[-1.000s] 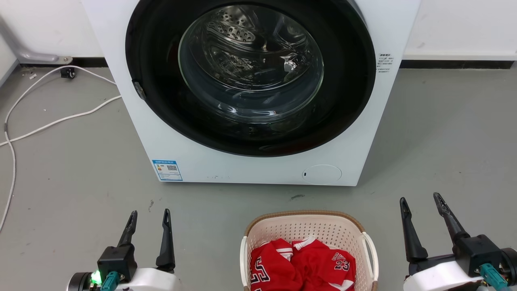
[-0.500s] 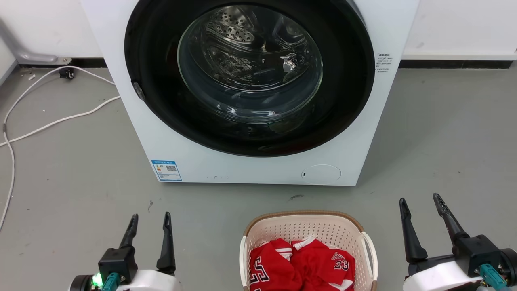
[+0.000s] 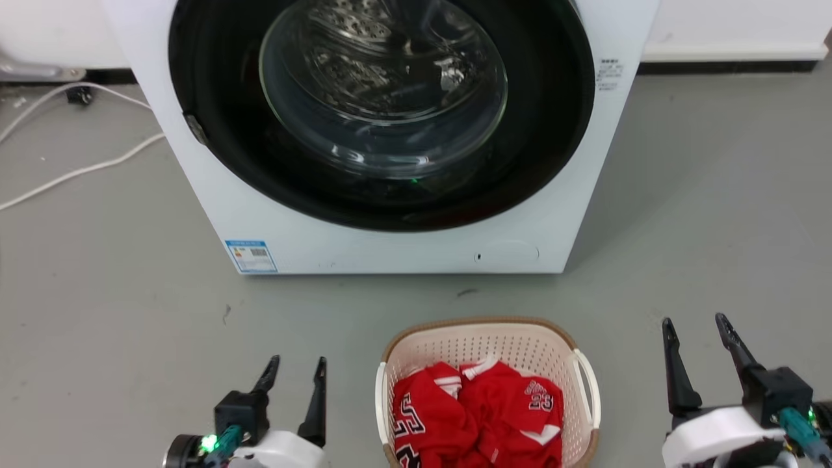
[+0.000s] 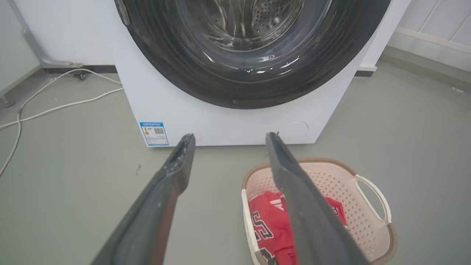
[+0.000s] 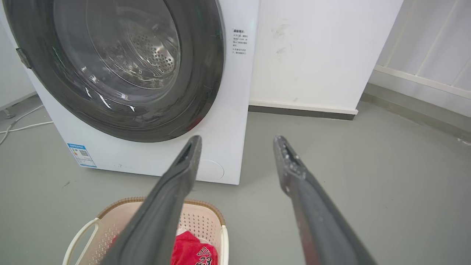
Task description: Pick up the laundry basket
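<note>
We grip nothing yet: left end effector (image 3: 298, 359) and right end effector (image 3: 693, 318), both spread, flank the laundry basket (image 3: 484, 322), seemingly on the floor (image 3: 130, 292).

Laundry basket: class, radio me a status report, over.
Left gripper open, empty; right gripper open, empty. Laundry basket on floor between them, untouched, red jerseys inside. Washing machine behind, apart; handles unblocked.

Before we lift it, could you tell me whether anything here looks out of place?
Nothing is spilled or damaged. The laundry basket sits upright, red jerseys inside. Only loose white cables trail across the floor left of the washing machine.
</note>
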### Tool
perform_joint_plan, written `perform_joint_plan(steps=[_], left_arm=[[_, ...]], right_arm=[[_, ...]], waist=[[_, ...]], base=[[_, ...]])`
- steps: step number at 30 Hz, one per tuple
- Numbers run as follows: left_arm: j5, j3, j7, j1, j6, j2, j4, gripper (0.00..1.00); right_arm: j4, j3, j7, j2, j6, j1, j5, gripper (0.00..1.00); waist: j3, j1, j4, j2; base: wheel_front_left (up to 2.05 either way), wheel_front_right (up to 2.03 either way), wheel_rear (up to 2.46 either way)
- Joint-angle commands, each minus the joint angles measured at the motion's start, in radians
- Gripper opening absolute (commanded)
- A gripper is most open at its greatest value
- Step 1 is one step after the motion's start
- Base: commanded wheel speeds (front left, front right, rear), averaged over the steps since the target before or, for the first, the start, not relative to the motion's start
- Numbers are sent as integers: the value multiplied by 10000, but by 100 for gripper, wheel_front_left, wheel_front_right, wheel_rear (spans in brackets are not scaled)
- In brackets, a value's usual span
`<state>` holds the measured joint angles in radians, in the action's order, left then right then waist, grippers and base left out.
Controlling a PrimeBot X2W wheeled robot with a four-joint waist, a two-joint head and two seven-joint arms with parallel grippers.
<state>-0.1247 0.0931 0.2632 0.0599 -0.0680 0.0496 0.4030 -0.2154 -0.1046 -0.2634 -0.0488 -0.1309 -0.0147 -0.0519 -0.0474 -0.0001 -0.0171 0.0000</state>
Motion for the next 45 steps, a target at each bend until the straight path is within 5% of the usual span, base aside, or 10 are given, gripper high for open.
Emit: perform_joint_plan(steps=[1, 17, 29, 45], left_arm=[[-4, 39, 25, 173, -30, 14, 38, 100], [-709, 1173, 26, 2740, -385, 15, 3238, 100], [-694, 1543, 25, 4449, -550, 16, 5276, 100], [-1185, 2295, 25, 6251, -607, 15, 6280, 100]], right_arm=[[-35, 2, -21, -27, 3, -207, 6, 100], [-2905, 25, -23, -37, 5, -2647, -943, 100], [-5469, 760, -23, -674, 5, -4680, -701, 100], [-8202, 1461, -23, -1029, 5, -6914, -287, 100]], waist=[[-166, 1, -72, 0], [-2883, 1, -379, 0], [-4531, 1, -303, 0], [-6419, 1, -231, 0]], base=[[0, 0, 0], [0, 0, 0], [0, 0, 0], [0, 0, 0]])
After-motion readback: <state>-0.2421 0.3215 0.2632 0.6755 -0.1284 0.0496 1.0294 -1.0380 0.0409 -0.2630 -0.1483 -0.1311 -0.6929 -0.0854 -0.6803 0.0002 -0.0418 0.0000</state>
